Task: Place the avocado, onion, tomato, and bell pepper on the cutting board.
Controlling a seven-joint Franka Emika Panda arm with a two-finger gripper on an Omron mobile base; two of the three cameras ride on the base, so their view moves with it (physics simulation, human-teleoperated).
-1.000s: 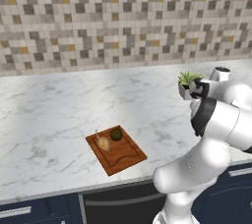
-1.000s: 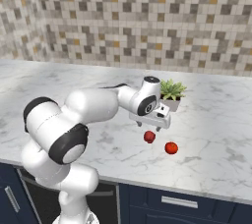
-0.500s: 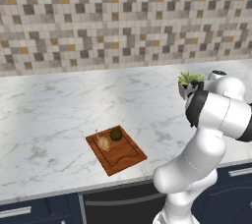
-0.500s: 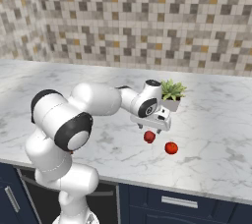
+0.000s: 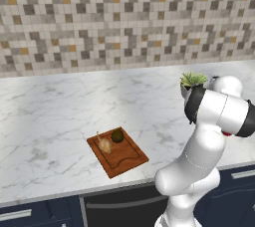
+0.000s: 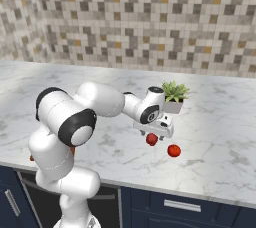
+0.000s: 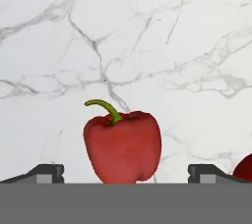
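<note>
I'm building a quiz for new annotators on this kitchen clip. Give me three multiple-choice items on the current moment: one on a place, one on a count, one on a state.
1. Where does the onion lie?
A. on the cutting board
B. beside the plant
C. on the bare counter

2. How many vegetables are on the board?
A. none
B. two
C. four

3. How is the end effector?
A. shut on the tomato
B. shut on the bell pepper
C. open, with the bell pepper between its fingertips

Answers:
1 A, the onion rests on the board next to the avocado.
2 B, onion and avocado are there; pepper and tomato sit on the counter.
3 C, the hand view shows the fingertips wide apart on either side of the pepper.
</note>
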